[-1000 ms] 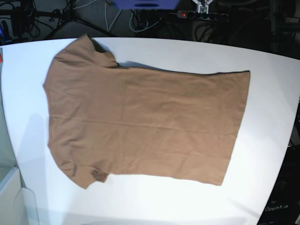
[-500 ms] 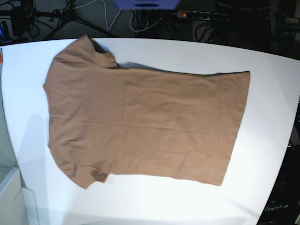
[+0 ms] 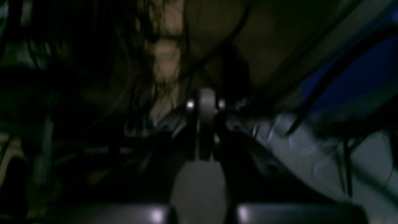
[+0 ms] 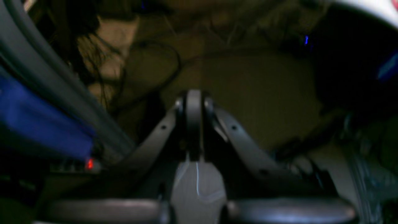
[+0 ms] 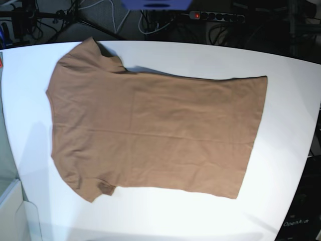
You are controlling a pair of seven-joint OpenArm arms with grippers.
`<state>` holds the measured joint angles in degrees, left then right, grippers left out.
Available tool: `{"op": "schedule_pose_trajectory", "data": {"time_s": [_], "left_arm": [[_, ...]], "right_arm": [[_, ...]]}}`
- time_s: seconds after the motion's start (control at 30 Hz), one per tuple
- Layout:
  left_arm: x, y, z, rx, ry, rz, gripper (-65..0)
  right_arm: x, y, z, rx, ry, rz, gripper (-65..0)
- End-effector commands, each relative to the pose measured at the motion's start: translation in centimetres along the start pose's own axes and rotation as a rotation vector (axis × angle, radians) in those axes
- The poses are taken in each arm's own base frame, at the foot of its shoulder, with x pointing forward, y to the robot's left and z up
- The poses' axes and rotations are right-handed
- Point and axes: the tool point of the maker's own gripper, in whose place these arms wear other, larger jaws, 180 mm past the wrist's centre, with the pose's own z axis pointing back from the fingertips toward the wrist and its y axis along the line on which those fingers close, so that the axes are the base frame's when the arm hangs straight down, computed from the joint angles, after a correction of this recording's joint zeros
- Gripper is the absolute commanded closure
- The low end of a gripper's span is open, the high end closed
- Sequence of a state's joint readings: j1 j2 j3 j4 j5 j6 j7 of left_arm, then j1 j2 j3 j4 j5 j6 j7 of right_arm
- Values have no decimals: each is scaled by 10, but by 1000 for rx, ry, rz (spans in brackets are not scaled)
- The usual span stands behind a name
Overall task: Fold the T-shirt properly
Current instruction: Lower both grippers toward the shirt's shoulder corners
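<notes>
The tan-brown T-shirt (image 5: pixel 155 133) lies flat and spread out on the white table (image 5: pixel 210 57) in the base view, its neck end to the left, its hem to the right, and a short sleeve at the upper left and the lower left. Neither arm shows in the base view. My left gripper (image 3: pixel 205 102) is shut with nothing in it and faces dark clutter away from the table. In its own view my right gripper (image 4: pixel 193 102) is shut too, empty, with a dim floor and cables behind it. The shirt appears in neither wrist view.
Cables and a power strip (image 5: pixel 215 16) with a red light lie on the dark floor behind the table. A blue object (image 5: pixel 156 4) sits at the top edge. A pale box edge (image 5: pixel 12 211) shows at the lower left.
A pale part at the top edge of the base view, seen one second ago near the power strip, has gone out of sight. The T-shirt has not moved.
</notes>
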<state>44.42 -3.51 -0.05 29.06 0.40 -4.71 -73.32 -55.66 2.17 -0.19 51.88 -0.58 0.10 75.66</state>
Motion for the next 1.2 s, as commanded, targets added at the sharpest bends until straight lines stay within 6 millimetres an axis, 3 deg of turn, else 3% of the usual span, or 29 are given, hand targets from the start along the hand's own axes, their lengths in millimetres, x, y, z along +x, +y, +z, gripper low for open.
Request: {"op": "schedule_pose_trajectory", "data": {"time_s": [0.0,0.07,0.27,0.43,0.63,0.8,0.9,1.0,1.17], "left_arm": [[16,7,14,37,-55,12,-12],[48,14,14,77,-151,39,-18],[124,32,-11,98,-226,122,-184],[176,43,-38,77,-246,204,-192],[224,71,-58,87,-257,223,-192],[244,92,-64,124,-244,178,-192],[251,99,-65,136,-235,161,-192],[255,105,-66,147,-232,148,-192],[260,109,-67,156,-243,141,-192]], "right_arm": [[8,-2,9,1,-19,4,-52],[16,-5,3,-1,-49,9,-125],[48,-13,-19,14,-175,39,-322],[77,-16,-39,20,-272,53,-389],[106,-18,-85,4,-278,62,-424],[136,-29,-111,-61,-293,-61,-422],[149,-21,-123,5,-273,-269,-419],[157,-14,-132,77,-232,-470,-416],[163,-27,-137,88,-214,-721,-415]]}}
